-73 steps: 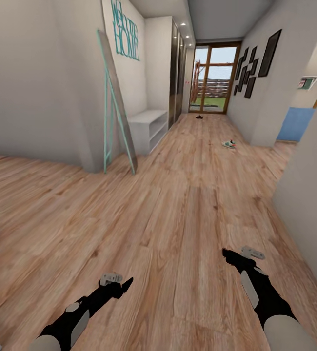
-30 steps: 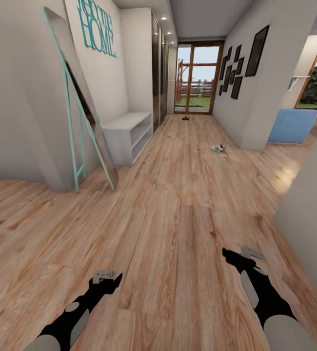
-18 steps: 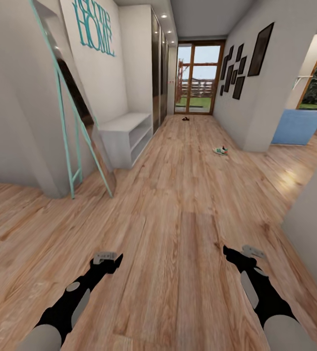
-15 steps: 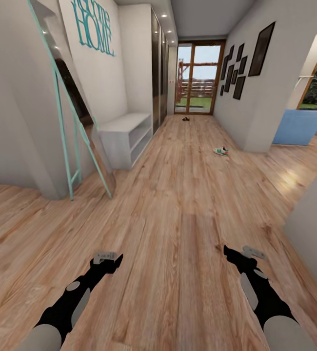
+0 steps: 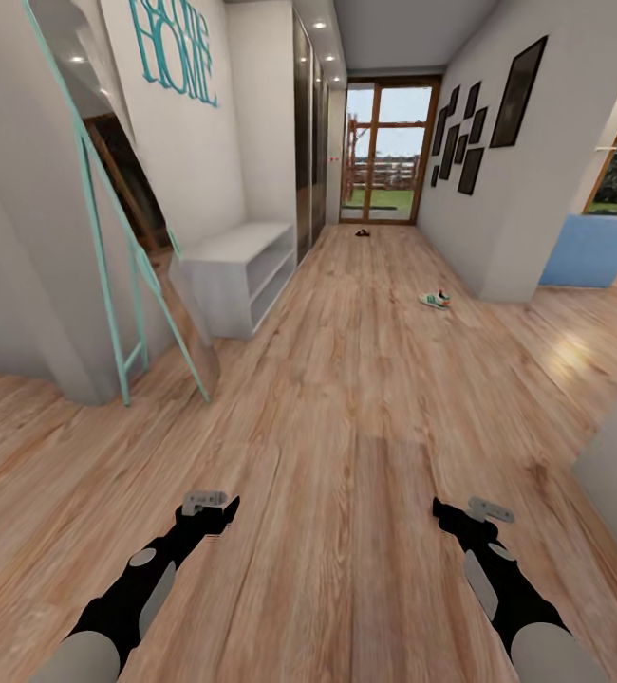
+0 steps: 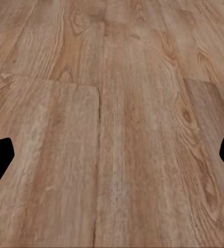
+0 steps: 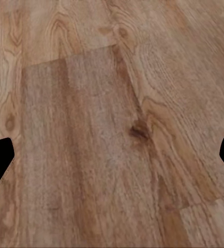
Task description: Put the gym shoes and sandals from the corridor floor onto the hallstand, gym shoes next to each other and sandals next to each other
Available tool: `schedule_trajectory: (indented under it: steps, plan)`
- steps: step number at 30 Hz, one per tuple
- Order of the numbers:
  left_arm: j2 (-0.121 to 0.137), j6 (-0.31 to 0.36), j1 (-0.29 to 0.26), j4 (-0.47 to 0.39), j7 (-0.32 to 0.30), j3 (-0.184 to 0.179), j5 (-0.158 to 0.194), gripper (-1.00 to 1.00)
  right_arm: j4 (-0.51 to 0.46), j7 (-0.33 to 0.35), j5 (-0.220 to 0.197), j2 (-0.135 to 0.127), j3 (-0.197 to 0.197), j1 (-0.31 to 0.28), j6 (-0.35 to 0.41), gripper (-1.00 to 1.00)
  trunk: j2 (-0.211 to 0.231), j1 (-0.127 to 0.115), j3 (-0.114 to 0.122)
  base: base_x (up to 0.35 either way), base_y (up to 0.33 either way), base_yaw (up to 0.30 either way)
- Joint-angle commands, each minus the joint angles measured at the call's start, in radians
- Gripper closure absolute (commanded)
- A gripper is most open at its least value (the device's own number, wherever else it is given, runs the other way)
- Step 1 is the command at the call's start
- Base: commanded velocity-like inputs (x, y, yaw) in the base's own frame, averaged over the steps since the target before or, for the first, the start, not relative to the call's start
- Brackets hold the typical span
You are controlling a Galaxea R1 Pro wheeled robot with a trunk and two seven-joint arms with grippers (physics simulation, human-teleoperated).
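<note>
Left gripper [image 5: 215,509]: low over the corridor floor [image 5: 346,398], fingers spread wide, nothing between them; the left wrist view gives bare planks between two dark fingertips at the frame edges.

Right gripper [image 5: 446,512]: same height, same condition; released, empty, planks beneath.

Gym shoes [image 5: 435,300]: on the floor well ahead, toward the right-hand wall, near the wall's corner. Seen as one small cream-and-teal cluster with a red spot; whether both shoes lie there cannot be told. Long axis appears to run roughly across the corridor, red heel end toward the right wall; too small to be sure.

Sandals [image 5: 362,232]: dark specks at the far end of the floor, just before the glass door [image 5: 382,152]. Orientation not readable.

Low white shelf unit [image 5: 233,275]: against the left wall, beyond a leaning mirror [image 5: 109,237] with a teal frame. No upper wall shelves visible above it, but likely the hallstand.

Step in hand, by judgement: transit toward the footwear; nothing picked up yet. Next move calls for driving on to the gym shoes, stopping within arm's reach, then lowering a gripper across a shoe's narrow width.
</note>
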Motion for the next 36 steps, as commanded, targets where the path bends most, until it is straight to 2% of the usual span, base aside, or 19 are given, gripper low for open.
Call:
schedule_trajectory:
  steps: [1, 6, 15, 36]
  plan:
    - [0.000, 0.000, -0.001, 0.001, -0.008, 0.003, 0.008, -1.00, 0.000, -0.002, -0.010, 0.000, 0.002, 0.000, -0.001, -1.00, 0.000, 0.000, -0.001, 0.329, -0.099, 0.000]
    - [0.000, 0.002, -0.001, 0.002, -0.008, 0.003, 0.008, -1.00, 0.000, -0.002, -0.010, 0.000, 0.002, 0.000, -0.001, -1.00, 0.000, 0.000, -0.001, 0.323, -0.118, -0.048]
    - [0.000, 0.002, -0.001, 0.020, -0.008, 0.003, 0.007, -1.00, 0.001, -0.002, -0.010, 0.000, 0.002, 0.000, -0.001, -1.00, 0.000, 0.000, -0.001, 0.318, -0.133, -0.189]
    - [0.000, 0.002, -0.001, 0.021, -0.008, 0.003, 0.008, -1.00, 0.001, -0.002, -0.010, 0.000, 0.002, 0.000, -0.001, -1.00, 0.000, 0.000, -0.001, 0.329, -0.127, -0.007]
